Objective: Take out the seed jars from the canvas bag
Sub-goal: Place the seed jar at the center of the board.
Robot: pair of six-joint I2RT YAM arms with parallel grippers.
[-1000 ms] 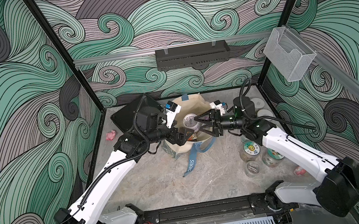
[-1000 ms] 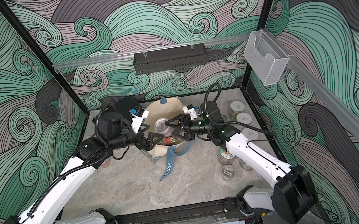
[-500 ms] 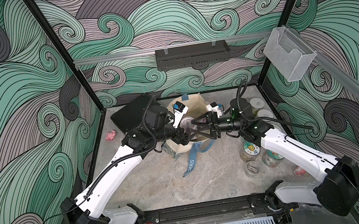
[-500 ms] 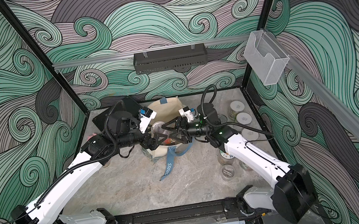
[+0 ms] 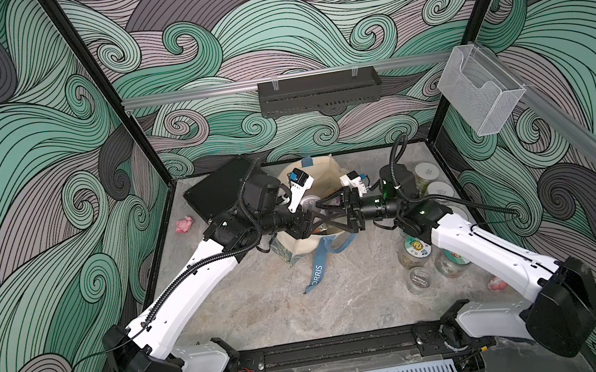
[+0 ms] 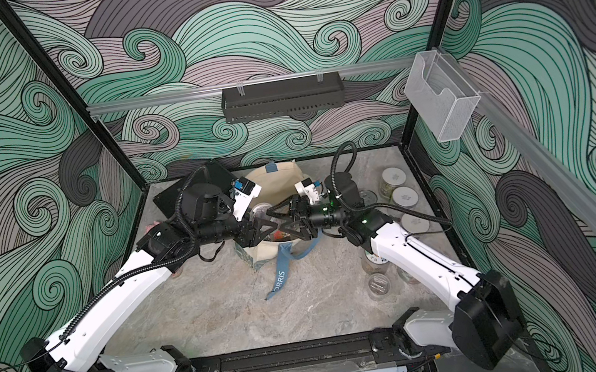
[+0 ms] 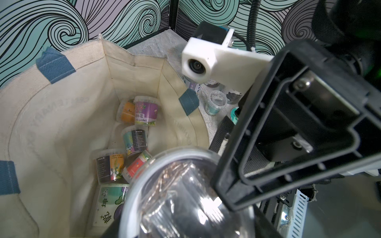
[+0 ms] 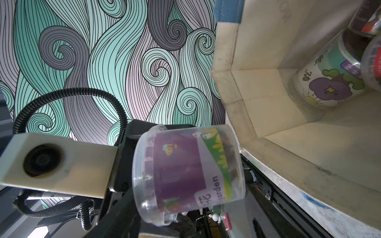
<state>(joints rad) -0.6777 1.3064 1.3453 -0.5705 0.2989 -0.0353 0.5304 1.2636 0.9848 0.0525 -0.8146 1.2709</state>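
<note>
The marble surface (image 5: 268, 313) carries a cream canvas bag (image 5: 324, 168) standing open near the back. The left gripper (image 5: 314, 220) and right gripper (image 5: 323, 212) meet at its mouth, and both sets of jaws flank a purple-labelled seed jar (image 8: 185, 171). Honestly can't tell which one's actually squeezing it. More seed jars (image 7: 135, 140) lie inside the bag, and loose jars (image 5: 415, 253) stand by the right arm.

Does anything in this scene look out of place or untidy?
Nothing looks spilled or broken. The seed jars left in the canvas bag lie jumbled on their sides, one blue strap trails over the table, and a pink lump lies loose near the left wall.
</note>
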